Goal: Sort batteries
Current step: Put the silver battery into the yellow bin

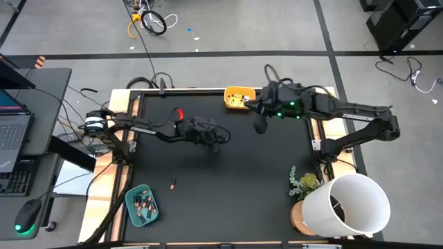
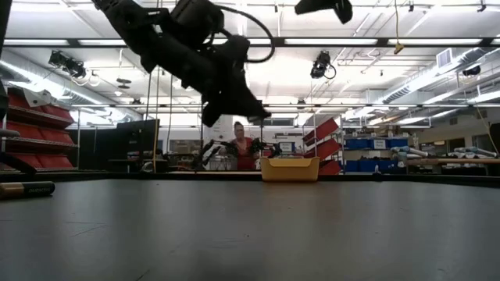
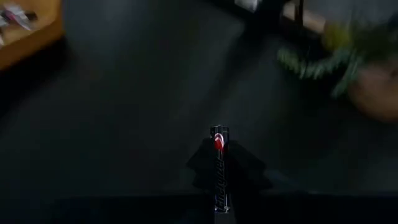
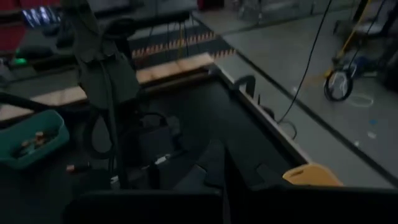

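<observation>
1. Left gripper (image 1: 216, 138), mid-table, is clamped on a red-tipped battery (image 3: 218, 142).
2. Carry it level to the yellow tray (image 1: 238, 97).
3. Right gripper (image 1: 260, 124) waits nearby; fingers unreadable.

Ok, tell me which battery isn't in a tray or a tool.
The lone battery lying on the bare black mat, just beyond the teal tray; the others sit in trays.
</observation>
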Tool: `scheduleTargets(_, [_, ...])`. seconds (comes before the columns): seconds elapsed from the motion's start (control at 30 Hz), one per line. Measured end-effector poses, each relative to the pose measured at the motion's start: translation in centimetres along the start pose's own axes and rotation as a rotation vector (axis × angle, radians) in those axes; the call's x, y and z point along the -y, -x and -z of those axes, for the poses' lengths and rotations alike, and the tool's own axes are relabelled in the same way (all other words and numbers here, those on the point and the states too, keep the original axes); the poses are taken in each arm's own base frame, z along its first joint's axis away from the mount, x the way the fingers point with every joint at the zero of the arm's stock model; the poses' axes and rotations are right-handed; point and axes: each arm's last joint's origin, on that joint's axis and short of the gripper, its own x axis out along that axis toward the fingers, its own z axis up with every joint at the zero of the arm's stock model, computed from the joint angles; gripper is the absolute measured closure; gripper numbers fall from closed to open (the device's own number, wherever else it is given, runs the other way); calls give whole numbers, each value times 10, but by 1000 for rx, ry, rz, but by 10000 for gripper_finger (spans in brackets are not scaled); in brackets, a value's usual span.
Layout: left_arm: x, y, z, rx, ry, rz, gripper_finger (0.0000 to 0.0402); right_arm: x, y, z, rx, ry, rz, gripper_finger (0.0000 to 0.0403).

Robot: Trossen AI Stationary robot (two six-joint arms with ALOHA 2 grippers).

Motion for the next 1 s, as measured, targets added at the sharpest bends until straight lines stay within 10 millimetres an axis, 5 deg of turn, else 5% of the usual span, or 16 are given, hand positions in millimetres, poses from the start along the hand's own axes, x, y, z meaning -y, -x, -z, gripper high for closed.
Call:
scheduleTargets(0.33, [-12, 2, -36, 205, 124, -47, 372, 2, 9, 3, -36, -10, -4, 401])
scheduleTargets(0.7, [-92, -30, -97, 283, 216, -154, 372, -38, 21, 12, -30, -68, -36, 402])
scheduleTargets(1.0, [-140, -63, -108, 193, 223, -225, 372, -43, 26, 18, -5, -129, 157, 401])
